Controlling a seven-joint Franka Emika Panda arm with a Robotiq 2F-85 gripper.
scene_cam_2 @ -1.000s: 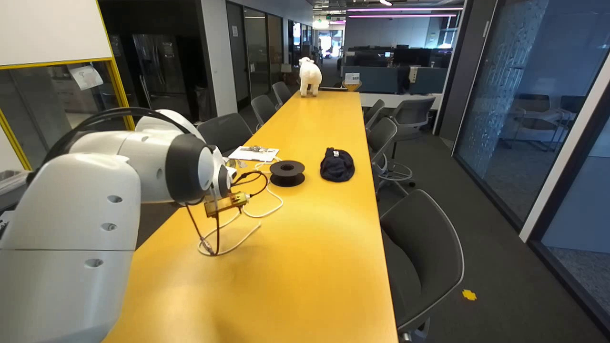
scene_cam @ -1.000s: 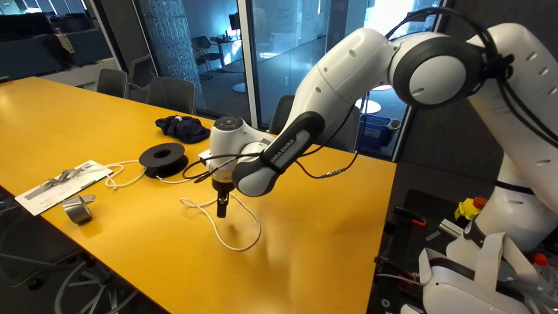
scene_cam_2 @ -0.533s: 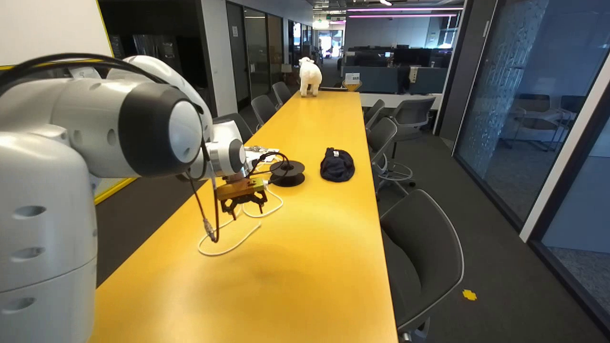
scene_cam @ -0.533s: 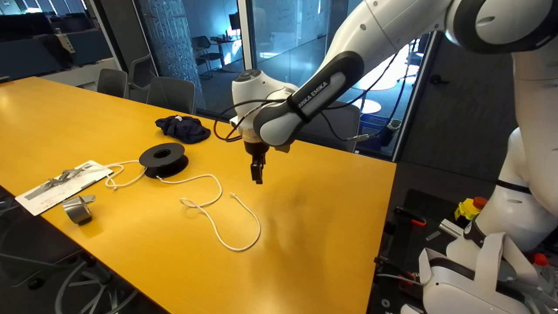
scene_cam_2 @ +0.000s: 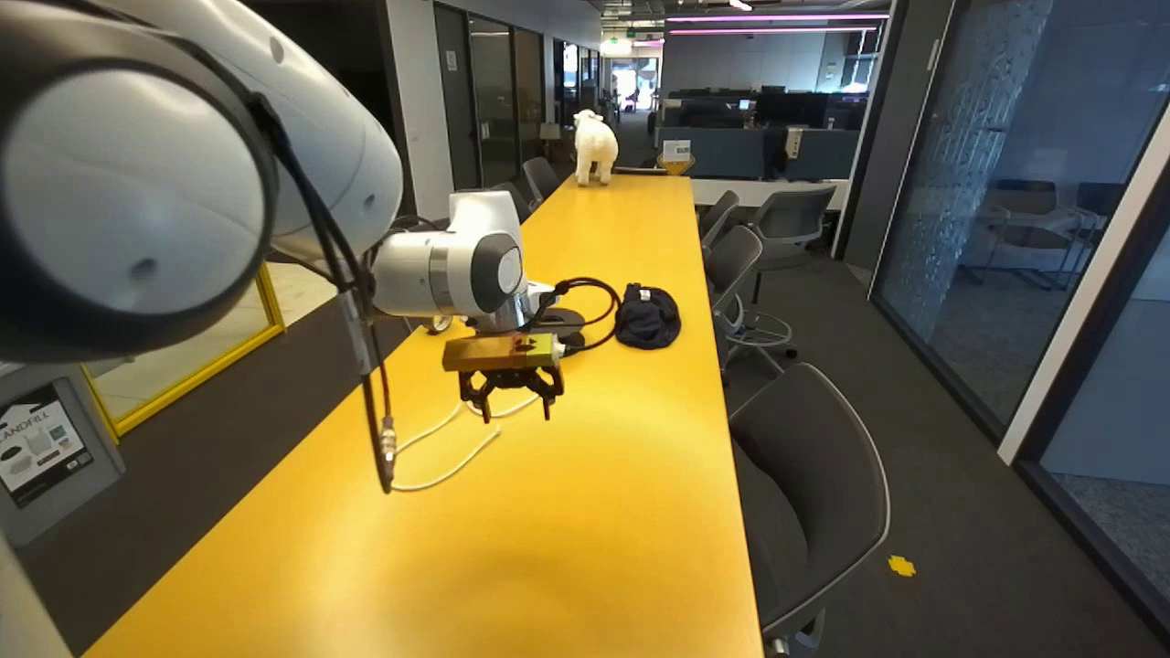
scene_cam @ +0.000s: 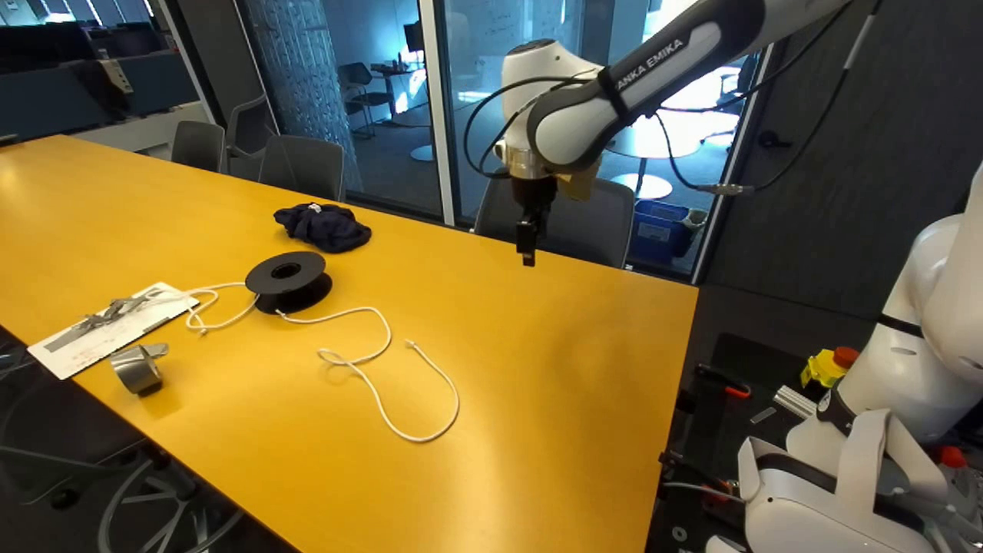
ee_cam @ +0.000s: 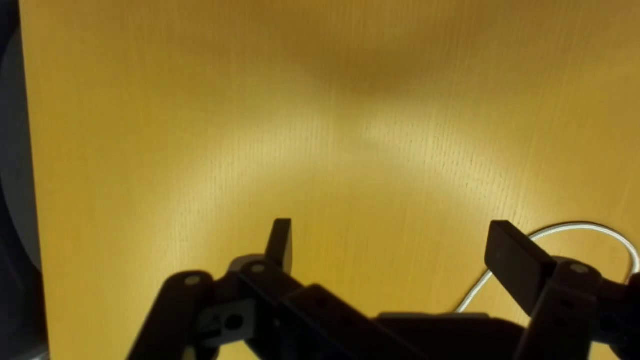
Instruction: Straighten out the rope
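The rope [scene_cam: 418, 440] lies on the table as a thin white cord. From beside the black spool it bends round, makes a small loop and sweeps through a wide curve to a loose end. Part of it shows below the hand in an exterior view as a pale curve [scene_cam_2: 457, 468]. My gripper [scene_cam: 527, 258] hangs above the table, apart from the rope. Its two fingers point down, spread wide, with nothing between them; the gripper [scene_cam_2: 517, 418] is open. In the wrist view the rope [ee_cam: 575, 226] curves behind the right-hand finger, lower down on the tabletop.
The black spool [scene_cam: 286, 274] stands near the rope's far end, with a dark cloth [scene_cam: 322, 227] behind it. Another white cord [scene_cam: 223, 324] runs between the spool and a flat white board [scene_cam: 115, 330]. A tape roll [scene_cam: 137, 370] sits near the table edge. Chairs line the table.
My gripper has risen from near the rope and moved away from it, towards the right in both exterior views. The rope lies as before, and the fingers stay open.
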